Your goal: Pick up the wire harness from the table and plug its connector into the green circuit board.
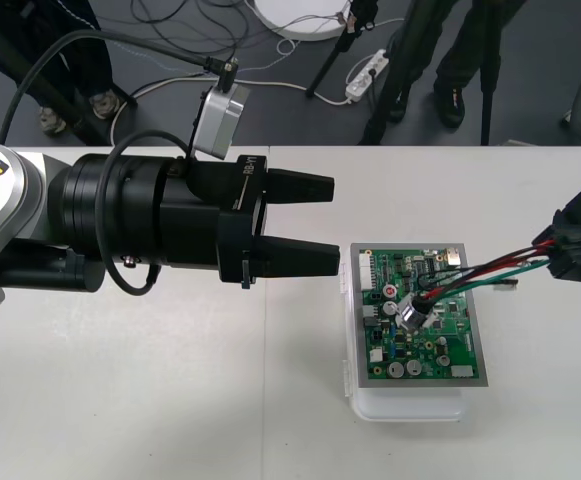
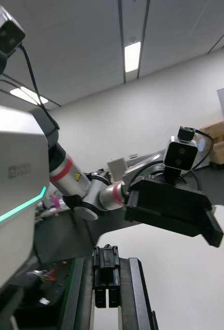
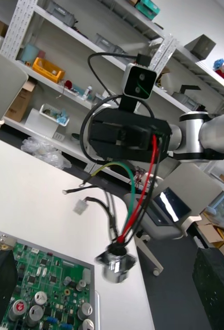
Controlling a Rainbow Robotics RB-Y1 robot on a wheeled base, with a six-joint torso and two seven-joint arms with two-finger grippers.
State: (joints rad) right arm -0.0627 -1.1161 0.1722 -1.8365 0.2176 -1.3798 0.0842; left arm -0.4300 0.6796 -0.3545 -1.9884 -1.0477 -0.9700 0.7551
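On the plain light table (image 1: 170, 400), our right gripper (image 1: 560, 252) holds the wire harness (image 1: 490, 268) clamped by its black plug (image 2: 106, 268) beside the green circuit board (image 1: 440, 350), with the socket (image 1: 410, 315) dangling over it, while our left gripper (image 1: 305, 222) hovers open-jawed nearby; with the pick-up done, we judge our left gripper must next take hold of the dangling socket.

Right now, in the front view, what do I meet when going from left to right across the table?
Left gripper, fingers open → green circuit board → right gripper, shut on the wire harness.
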